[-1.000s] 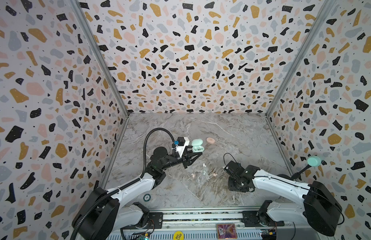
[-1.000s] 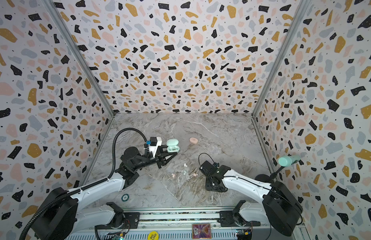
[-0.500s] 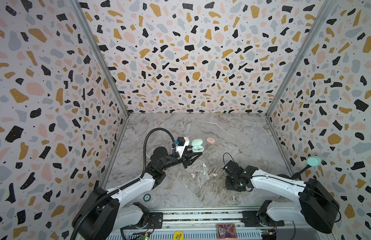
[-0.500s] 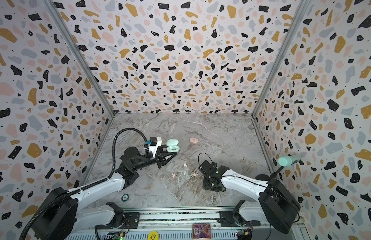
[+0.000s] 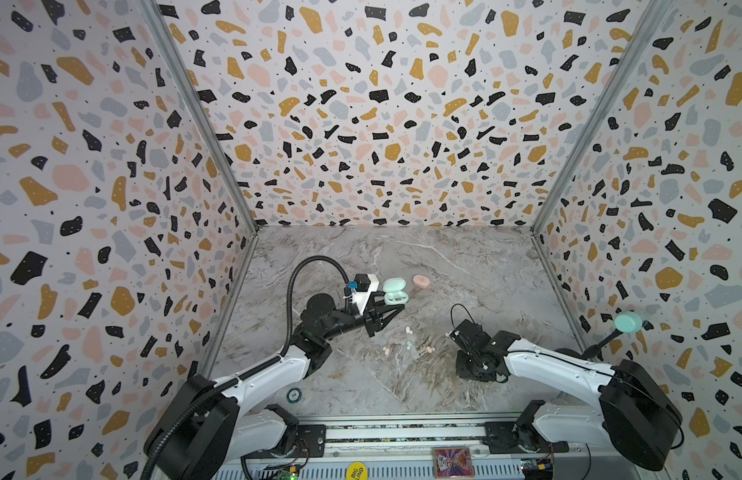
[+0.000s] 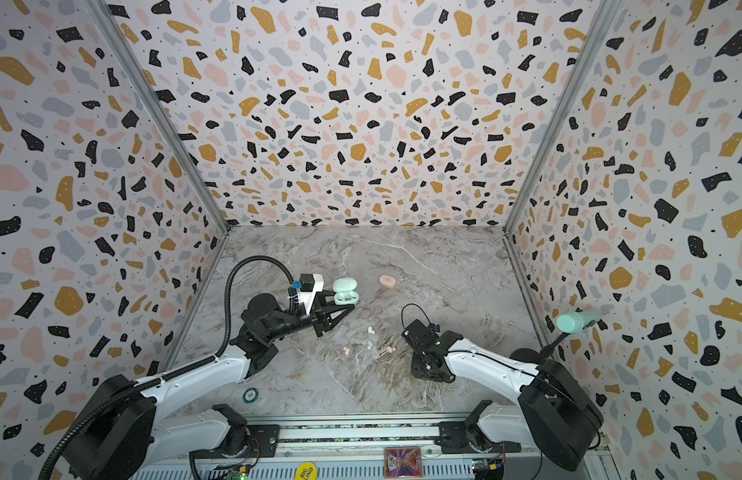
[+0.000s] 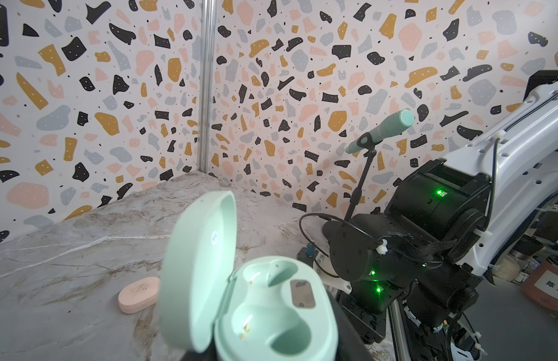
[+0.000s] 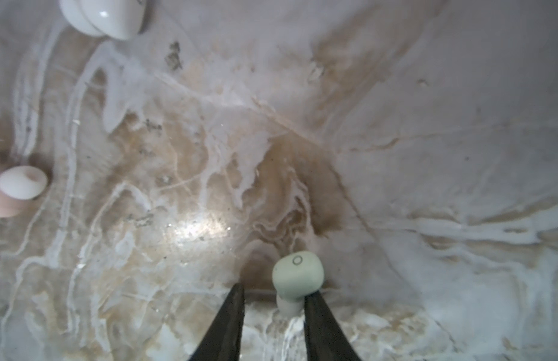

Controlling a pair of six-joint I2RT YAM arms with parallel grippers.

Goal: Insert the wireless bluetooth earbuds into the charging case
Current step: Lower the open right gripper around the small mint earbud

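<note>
As the left gripper (image 5: 393,309) pinches the mint case (image 5: 394,291), the right gripper (image 8: 273,289) is partly closed. Pink case (image 5: 421,281), two o'clock from it, on marble table (image 5: 465,266).

Open case (image 5: 394,291) in left gripper (image 5: 397,308), at centre of table (image 5: 465,266); closed case (image 5: 421,281) just right, slightly behind; earbuds (image 5: 409,331) scattered in front; one bud (image 8: 298,275) at right gripper (image 8: 273,290) tips

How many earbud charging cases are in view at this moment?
2. A mint green case, lid open, sits at the left gripper's tips; a closed pink case lies apart on the table, nearer the back wall. Others may be hidden behind the arms.
</note>
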